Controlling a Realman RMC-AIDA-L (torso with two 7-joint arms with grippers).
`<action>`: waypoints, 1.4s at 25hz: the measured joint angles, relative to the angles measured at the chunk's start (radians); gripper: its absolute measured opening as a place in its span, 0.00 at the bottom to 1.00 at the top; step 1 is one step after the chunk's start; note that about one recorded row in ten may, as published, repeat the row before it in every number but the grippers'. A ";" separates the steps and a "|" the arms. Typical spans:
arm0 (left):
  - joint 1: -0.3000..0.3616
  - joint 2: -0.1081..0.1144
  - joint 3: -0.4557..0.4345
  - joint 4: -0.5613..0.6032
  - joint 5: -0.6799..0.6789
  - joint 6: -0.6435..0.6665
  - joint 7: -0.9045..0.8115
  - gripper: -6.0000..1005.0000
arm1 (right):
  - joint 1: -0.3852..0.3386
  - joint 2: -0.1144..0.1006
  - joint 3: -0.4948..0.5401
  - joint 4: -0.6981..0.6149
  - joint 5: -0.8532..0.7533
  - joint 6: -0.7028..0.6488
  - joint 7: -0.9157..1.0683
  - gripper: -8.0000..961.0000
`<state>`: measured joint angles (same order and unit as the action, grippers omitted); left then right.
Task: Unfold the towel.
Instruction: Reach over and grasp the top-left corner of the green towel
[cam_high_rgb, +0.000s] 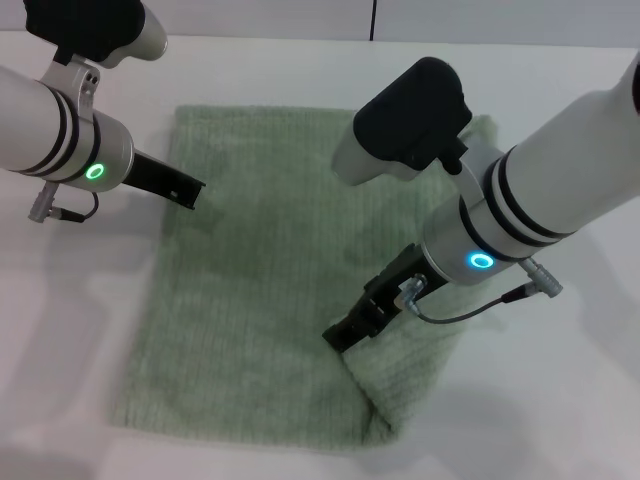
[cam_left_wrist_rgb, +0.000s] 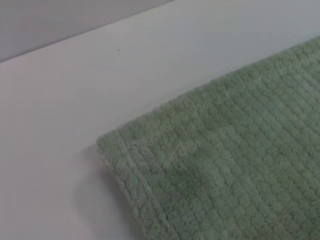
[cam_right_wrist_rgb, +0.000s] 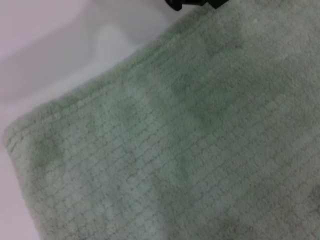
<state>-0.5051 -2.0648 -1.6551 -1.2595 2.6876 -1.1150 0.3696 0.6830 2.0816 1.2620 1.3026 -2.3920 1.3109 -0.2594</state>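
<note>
The pale green towel (cam_high_rgb: 270, 270) lies spread on the white table (cam_high_rgb: 560, 380), its ribbed surface facing up. My right gripper (cam_high_rgb: 345, 335) is down on the towel's near right part and shut on the cloth. A raised ridge runs from the gripper to the towel's near right corner (cam_high_rgb: 385, 425). My left gripper (cam_high_rgb: 192, 190) hovers at the towel's left edge, near its far left corner. The left wrist view shows a towel corner (cam_left_wrist_rgb: 107, 147) on the bare table. The right wrist view is mostly filled by the towel (cam_right_wrist_rgb: 175, 150).
White table surface (cam_high_rgb: 60, 330) surrounds the towel on all sides. A dark vertical seam (cam_high_rgb: 372, 20) marks the wall at the back. A dark part (cam_right_wrist_rgb: 192, 3) shows at the edge of the right wrist view.
</note>
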 joint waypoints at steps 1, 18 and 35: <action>0.000 0.000 0.000 0.000 0.000 -0.003 0.000 0.03 | 0.000 0.000 -0.001 0.000 0.000 -0.001 0.000 0.82; -0.002 0.002 0.000 0.011 0.002 -0.007 0.007 0.03 | 0.049 0.000 0.001 -0.082 0.001 -0.003 0.005 0.82; -0.010 0.003 -0.005 0.011 0.009 -0.006 0.009 0.03 | 0.082 -0.003 0.012 -0.091 -0.006 0.026 -0.030 0.28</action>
<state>-0.5154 -2.0616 -1.6601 -1.2486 2.6968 -1.1212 0.3788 0.7649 2.0784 1.2743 1.2111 -2.3976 1.3368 -0.2892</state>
